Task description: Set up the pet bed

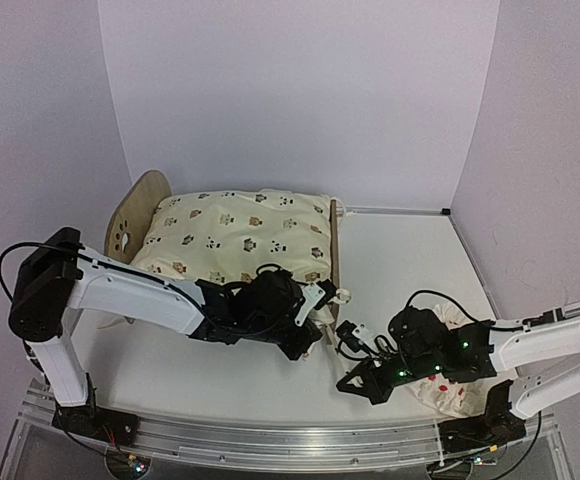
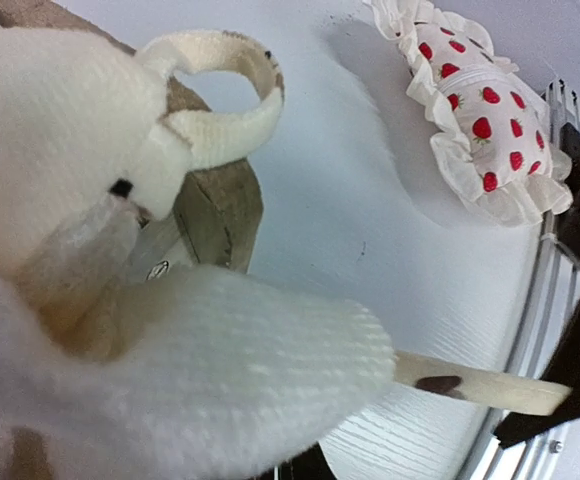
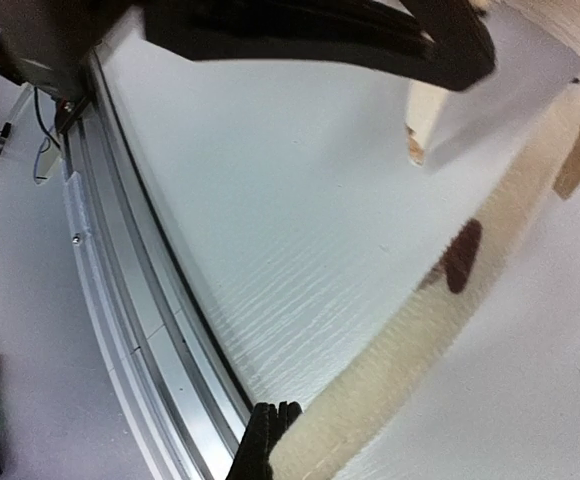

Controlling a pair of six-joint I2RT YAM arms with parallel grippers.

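The pet bed stands at the back left, with its rounded head board and foot board. The cream animal-print cushion lies on it and hides the base. My left gripper is at the cushion's near right corner. In the left wrist view the cushion fabric covers its jaws, beside a wooden bed leg. My right gripper is shut on a cream tie strap of the cushion. The strap runs taut above the table and also shows in the left wrist view.
The white pillow with red strawberries and a ruffled edge lies on the table at the near right, partly under my right arm. The metal rail runs along the table's near edge. White walls close the back and sides.
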